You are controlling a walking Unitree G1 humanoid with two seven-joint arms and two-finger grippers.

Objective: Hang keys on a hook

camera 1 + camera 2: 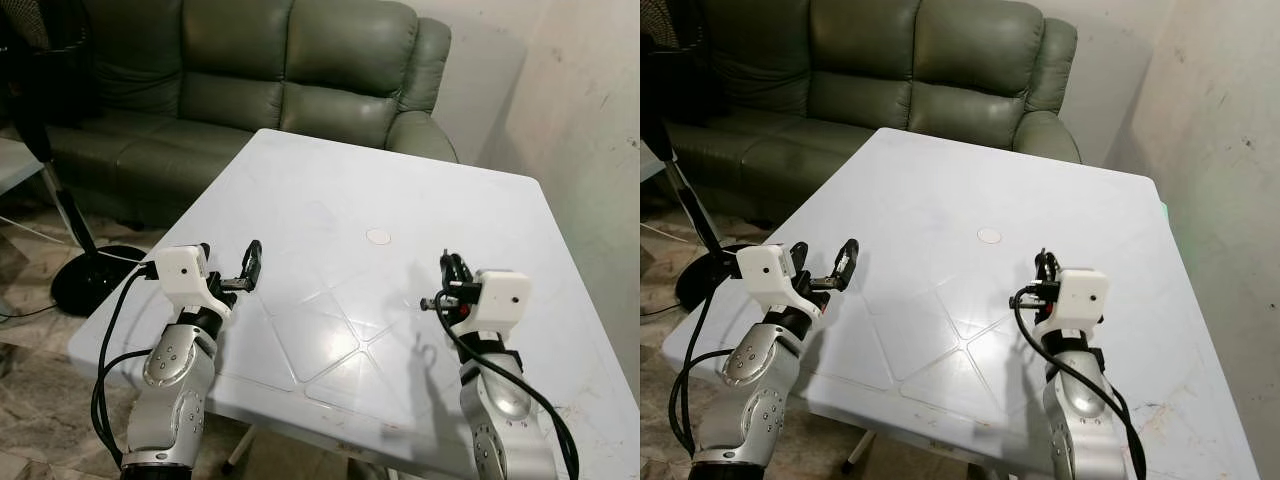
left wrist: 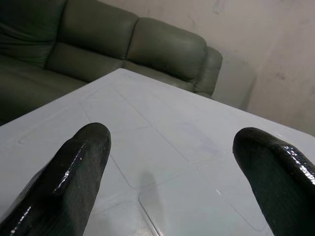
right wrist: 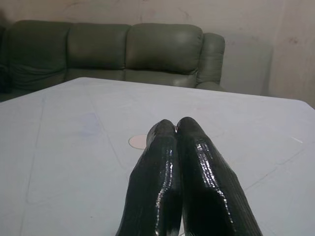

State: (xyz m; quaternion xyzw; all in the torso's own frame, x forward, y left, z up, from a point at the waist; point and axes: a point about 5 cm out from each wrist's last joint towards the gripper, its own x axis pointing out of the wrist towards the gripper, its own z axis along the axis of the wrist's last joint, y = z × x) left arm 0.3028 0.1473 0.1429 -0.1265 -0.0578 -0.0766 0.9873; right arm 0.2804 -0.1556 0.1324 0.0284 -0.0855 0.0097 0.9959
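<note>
Both grippers hover over a white table, neither one holding anything.

The left gripper [image 1: 238,268] is over the near left part of the white table [image 1: 330,190], its two black fingers [image 2: 74,172] spread wide with only tabletop between the jaws. The right gripper [image 1: 448,270] is over the near right part, its fingers [image 3: 197,167] pressed together tip to tip, and nothing is pinched between them. Just beyond the closed tips lies a small round cap [image 3: 138,141] set into the middle of the table. Past the far edge of the table, ahead of both sets of jaws, stands a green sofa [image 1: 250,70]. A black fan stand [image 1: 85,270] is on the floor to the left of the left gripper. I cannot tell where the keys or the hook are.
</note>
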